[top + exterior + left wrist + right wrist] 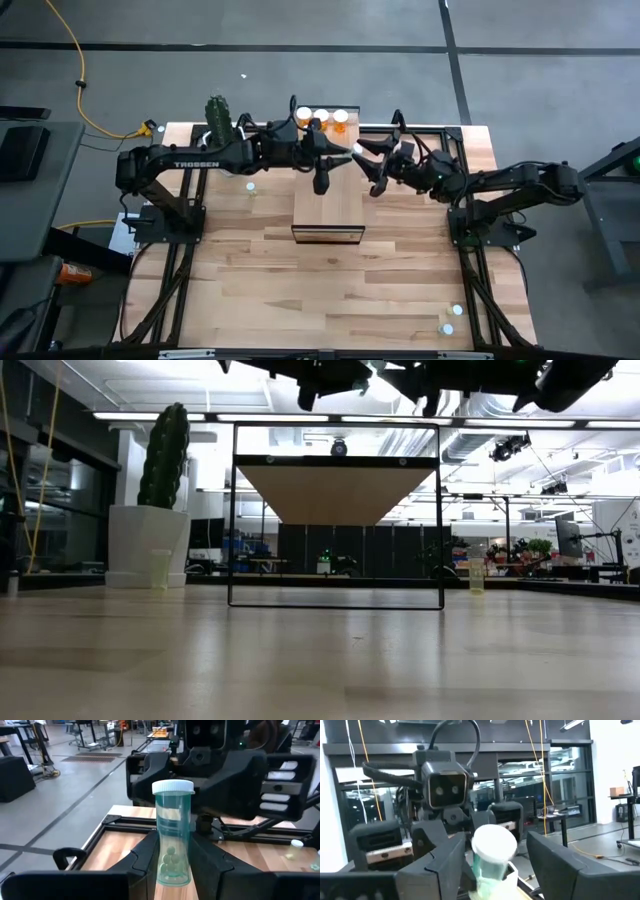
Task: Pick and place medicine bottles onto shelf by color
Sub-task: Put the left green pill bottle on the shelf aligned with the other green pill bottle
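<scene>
Green bottle (173, 840) upright between left tool (170, 862) fingers (gripped).

Held item: a pale green bottle (173, 840) with a white cap, upright, small pills at its bottom.
Left gripper (170, 870): dark fingers (145, 857) clamp the bottle's lower sides.
Behind: the right arm (235, 775), close.
Below: bench (117, 845).

Both end effectors (322, 180) (378, 183) facing, raised
</scene>
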You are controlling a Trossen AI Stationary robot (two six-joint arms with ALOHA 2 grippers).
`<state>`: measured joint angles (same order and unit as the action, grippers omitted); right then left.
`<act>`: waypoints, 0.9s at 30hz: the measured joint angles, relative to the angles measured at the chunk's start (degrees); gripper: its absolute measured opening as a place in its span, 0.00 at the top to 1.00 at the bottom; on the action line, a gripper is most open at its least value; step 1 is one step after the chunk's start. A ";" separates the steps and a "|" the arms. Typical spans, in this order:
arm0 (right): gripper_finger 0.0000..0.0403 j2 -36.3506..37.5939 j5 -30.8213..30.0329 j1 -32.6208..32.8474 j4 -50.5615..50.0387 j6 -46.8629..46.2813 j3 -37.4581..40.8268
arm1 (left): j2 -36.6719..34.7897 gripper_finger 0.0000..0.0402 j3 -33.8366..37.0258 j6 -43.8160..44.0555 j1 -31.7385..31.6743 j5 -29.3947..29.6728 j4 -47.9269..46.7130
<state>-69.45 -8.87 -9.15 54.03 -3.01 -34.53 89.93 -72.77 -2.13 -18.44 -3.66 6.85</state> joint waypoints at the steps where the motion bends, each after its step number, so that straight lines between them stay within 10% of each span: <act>1: 0.49 0.00 -0.01 0.00 -0.03 0.04 -0.33 | 0.00 0.79 0.00 0.02 -0.02 0.00 -0.02; 17: 0.77 0.00 -0.34 0.02 -3.25 -0.78 -1.81 | 0.00 0.79 0.00 0.48 -0.02 -0.17 0.60; 27: 0.71 0.00 -0.34 0.02 -3.18 -0.65 -1.81 | 0.00 0.79 0.00 0.46 0.00 -0.20 0.70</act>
<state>-69.45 -9.21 -9.13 50.85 -3.66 -36.34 89.93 -72.77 -1.67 -18.44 -3.86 7.55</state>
